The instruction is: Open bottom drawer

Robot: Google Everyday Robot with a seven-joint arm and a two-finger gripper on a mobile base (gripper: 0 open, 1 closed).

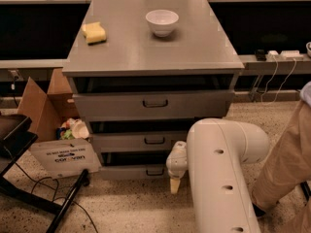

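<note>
The bottom drawer (127, 172) is the lowest of three grey drawers in the cabinet, with a small dark loop handle (154, 171). Its front is shut against the cabinet, like the two above it. My gripper (175, 185) hangs from the white arm (221, 174) just right of that handle, its yellowish tip pointing down at the floor in front of the drawer. It holds nothing that I can see.
A middle drawer (146, 141) and a taller top drawer (150, 104) sit above. A white bowl (162, 22) and a yellow sponge (94, 32) lie on the cabinet top. A cardboard box (51, 130) stands at the left, a black stand (29, 178) by it. A person's leg (284, 164) is at the right.
</note>
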